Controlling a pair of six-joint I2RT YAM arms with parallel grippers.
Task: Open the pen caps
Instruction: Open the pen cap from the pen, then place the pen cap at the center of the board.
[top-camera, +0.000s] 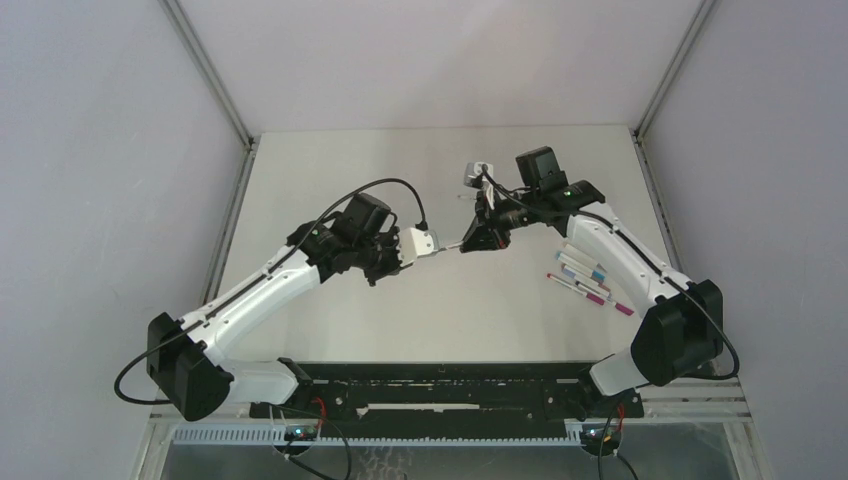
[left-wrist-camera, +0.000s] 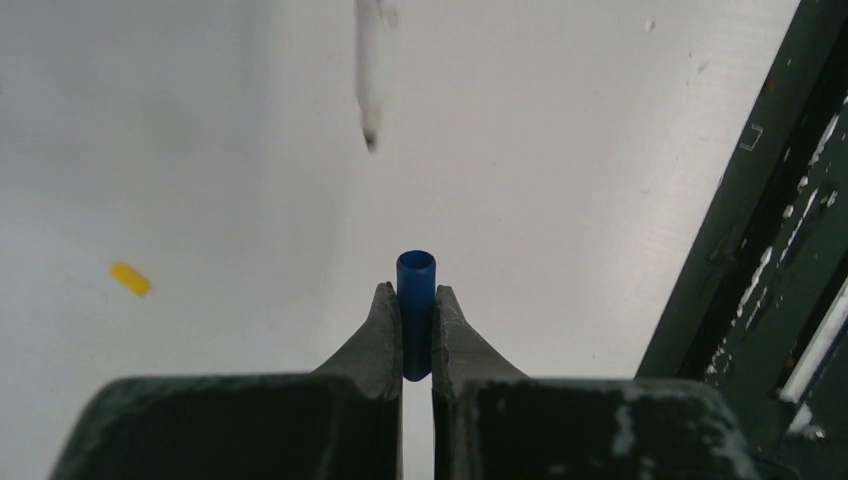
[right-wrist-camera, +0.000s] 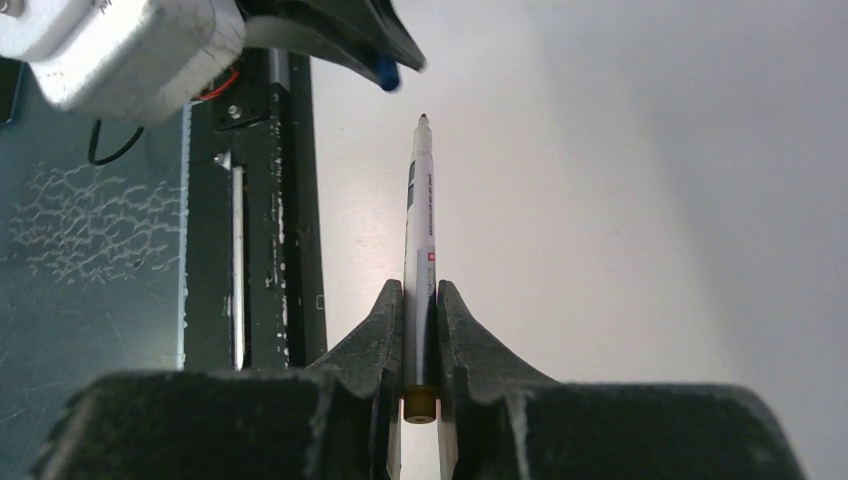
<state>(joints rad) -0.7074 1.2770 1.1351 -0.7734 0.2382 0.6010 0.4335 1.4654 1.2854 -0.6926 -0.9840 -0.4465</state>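
My left gripper (left-wrist-camera: 415, 290) is shut on a small blue pen cap (left-wrist-camera: 415, 300), which stands upright between the fingers with its open end away from me. My right gripper (right-wrist-camera: 421, 290) is shut on a white-barrelled pen (right-wrist-camera: 421, 220) whose dark tip is bare and points at the left gripper (right-wrist-camera: 330, 30). A short gap separates the blue cap (right-wrist-camera: 388, 75) from the pen tip. In the top view both grippers, left (top-camera: 430, 243) and right (top-camera: 470, 243), meet above the middle of the table. A yellow pen cap (left-wrist-camera: 131, 279) lies loose on the table.
Several more white pens (top-camera: 585, 278) with coloured ends lie in a bunch on the table's right side, beside the right arm. The black rail (top-camera: 440, 385) carrying the arm bases runs along the near edge. Grey walls enclose the table on three sides.
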